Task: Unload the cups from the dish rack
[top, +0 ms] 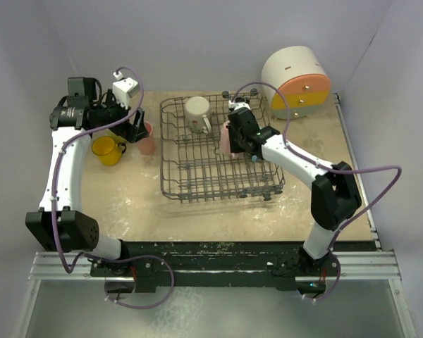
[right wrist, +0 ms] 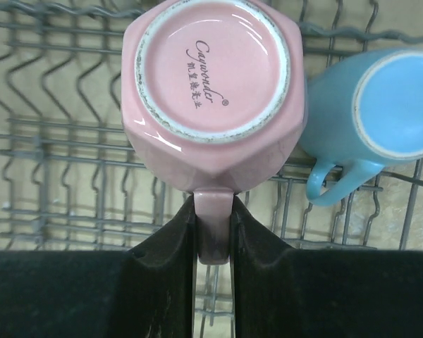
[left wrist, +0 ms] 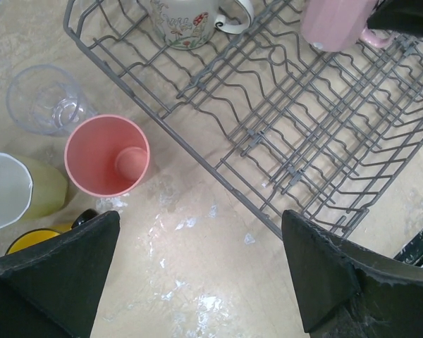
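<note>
The dark grey wire dish rack [top: 170, 191] stands mid-table. A cream floral mug [top: 197, 114] sits at its far side. My right gripper [right wrist: 213, 232] is shut on the handle of an upside-down pink mug [right wrist: 211, 91] inside the rack, next to a light blue mug [right wrist: 370, 113]. My left gripper [left wrist: 201, 282] is open and empty over bare table just left of the rack [left wrist: 218, 169]. Beside it on the table stand a salmon tumbler [left wrist: 106, 155], a clear glass [left wrist: 46, 98], a yellow-green cup [left wrist: 17, 193] and an orange-yellow mug [top: 109, 150].
A round white container with orange and yellow drawers [top: 296, 81] stands at the back right corner. Walls close in the table at the back and sides. The cups to the left of the rack are clustered close together under my left arm.
</note>
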You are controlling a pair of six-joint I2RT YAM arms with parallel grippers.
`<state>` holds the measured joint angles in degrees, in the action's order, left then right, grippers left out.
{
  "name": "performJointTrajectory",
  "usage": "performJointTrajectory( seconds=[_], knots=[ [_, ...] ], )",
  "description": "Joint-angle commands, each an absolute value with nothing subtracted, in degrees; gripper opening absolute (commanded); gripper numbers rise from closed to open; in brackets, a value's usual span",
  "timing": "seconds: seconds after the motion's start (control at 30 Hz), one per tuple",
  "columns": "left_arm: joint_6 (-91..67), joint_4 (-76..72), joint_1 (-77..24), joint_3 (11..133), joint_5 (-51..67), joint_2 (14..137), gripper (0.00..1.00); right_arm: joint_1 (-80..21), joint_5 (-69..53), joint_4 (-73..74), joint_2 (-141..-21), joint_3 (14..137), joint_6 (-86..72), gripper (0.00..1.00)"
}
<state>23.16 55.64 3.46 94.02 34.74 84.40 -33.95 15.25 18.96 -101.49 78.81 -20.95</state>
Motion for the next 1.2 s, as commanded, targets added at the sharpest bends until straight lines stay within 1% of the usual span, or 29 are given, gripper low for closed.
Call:
performJointTrajectory(
  seconds=[0.0,0.03,0.13,0.23,0.33,0.43,0.63,0.87,1.03,1.17],
  knots=[
    [27.9,52.98,3.78,91.3,38.76,80.37,0.99,-34.98,12.13,18.18,-94.22,84.94,-22.64,0.0],
    [29.82,52.48,3.78,89.5,39.54,79.59,0.99,-34.98,9.17,18.72,-93.0,85.12,-23.37,0.0],
    [37.53,51.68,3.75,83.39,42.49,76.55,0.99,-34.9,-5.03,19.18,-90.77,85.61,-26.93,0.0],
    [43.66,50.73,3.54,79.02,45.26,73.93,0.99,-34.94,-10.87,16.44,-88.99,85.47,-29.43,0.0],
    [46.29,50.85,3.0,77.32,47.46,73.05,0.99,-34.89,-19.16,13.28,-87.69,83.47,-34.22,0.0],
    [46.78,48.8,1.83,74.73,48.16,71.44,1.0,-34.91,-24.07,5.73,-86.66,81.23,-40.6,0.0],
    [51.76,41.58,-2.39,67.2,45.16,63.4,0.97,-34.89,-34.47,-12.56,-87.01,74.93,-59.26,0.0],
    [56.72,37.33,-3.08,66.06,44.57,56.96,0.9,-35.77,-40.91,-36.51,-88.97,68.81,-78.54,0.0],
    [53.71,33.05,-3.08,64.95,45.98,54.12,0.83,-37.4,-41.06,-44.61,-90.23,67.5,-85.3,0.0],
    [49.08,31.9,-3.08,66.67,48.21,54.02,0.78,-39.0,-40.87,-52.07,-91.33,66.38,-90.47,0.0]
  ],
)
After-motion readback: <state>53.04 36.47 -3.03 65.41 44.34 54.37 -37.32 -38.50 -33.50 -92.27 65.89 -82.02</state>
